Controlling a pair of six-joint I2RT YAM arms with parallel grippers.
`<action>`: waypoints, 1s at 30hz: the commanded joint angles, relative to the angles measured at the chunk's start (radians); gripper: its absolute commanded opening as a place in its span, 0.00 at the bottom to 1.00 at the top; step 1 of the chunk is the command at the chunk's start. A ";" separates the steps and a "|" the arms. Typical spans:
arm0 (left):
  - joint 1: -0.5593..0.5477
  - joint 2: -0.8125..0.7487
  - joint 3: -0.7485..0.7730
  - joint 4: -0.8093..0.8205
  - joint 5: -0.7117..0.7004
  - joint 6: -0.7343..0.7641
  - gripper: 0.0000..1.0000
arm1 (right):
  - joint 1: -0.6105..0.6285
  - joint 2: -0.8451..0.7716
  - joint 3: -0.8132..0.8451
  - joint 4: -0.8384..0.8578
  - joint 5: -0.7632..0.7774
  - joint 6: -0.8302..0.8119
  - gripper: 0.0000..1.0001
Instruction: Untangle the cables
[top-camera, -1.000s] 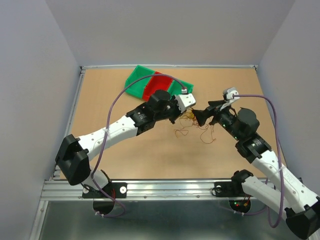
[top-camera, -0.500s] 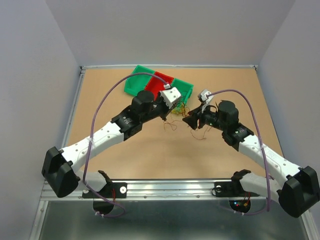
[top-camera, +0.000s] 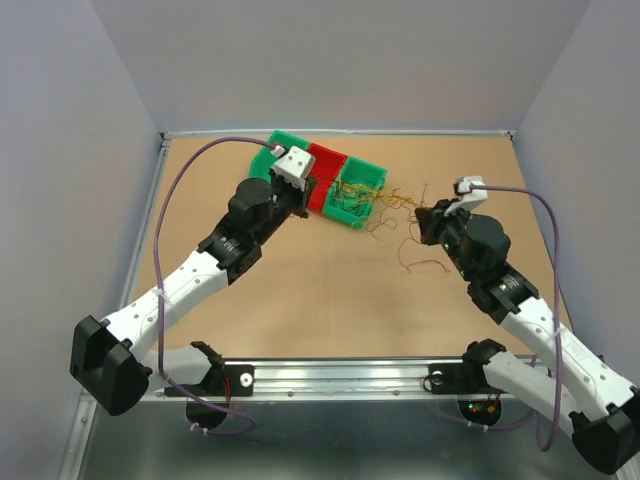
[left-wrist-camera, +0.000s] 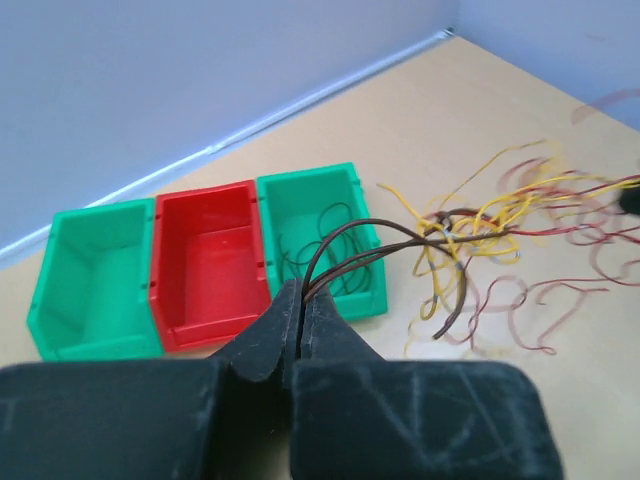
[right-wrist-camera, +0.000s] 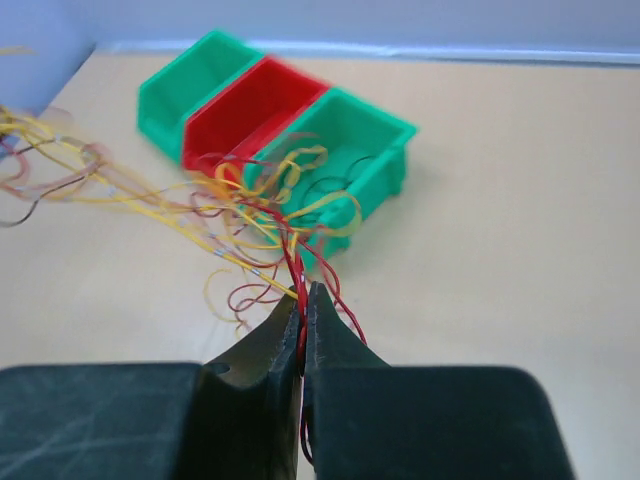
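Note:
The cables (top-camera: 395, 205) are a clump of thin red, yellow and brown strands, stretched out between my two grippers above the tan table. My left gripper (top-camera: 304, 196) (left-wrist-camera: 301, 292) hovers near the bins, shut on a few dark brown strands (left-wrist-camera: 355, 240) that lead right into the clump (left-wrist-camera: 470, 220). Over at the right, my right gripper (top-camera: 426, 220) (right-wrist-camera: 303, 297) is shut on red strands (right-wrist-camera: 295, 262) running up into the yellow and red tangle (right-wrist-camera: 255, 190). Loose red curls (top-camera: 415, 258) lie on the table below the clump.
Three small bins stand in a row at the back: green (top-camera: 272, 152), red (top-camera: 322, 170), green (top-camera: 358, 188). The right green bin (left-wrist-camera: 318, 215) (right-wrist-camera: 352, 140) holds a few thin black strands. Grey walls close the table on three sides.
My right gripper has shut on the red strands and drawn back to the right. The left arm has pulled back left toward the bins with the brown strands, stretching the clump out.

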 joint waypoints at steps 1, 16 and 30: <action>0.069 -0.029 0.005 0.122 -0.105 -0.079 0.00 | -0.006 -0.152 0.002 -0.069 0.440 0.100 0.00; 0.397 0.100 0.034 0.172 0.064 -0.248 0.00 | -0.006 -0.521 -0.098 -0.077 0.671 0.165 0.01; 0.344 0.098 -0.007 0.249 0.326 -0.158 0.00 | -0.006 -0.416 -0.079 -0.028 0.284 0.044 0.93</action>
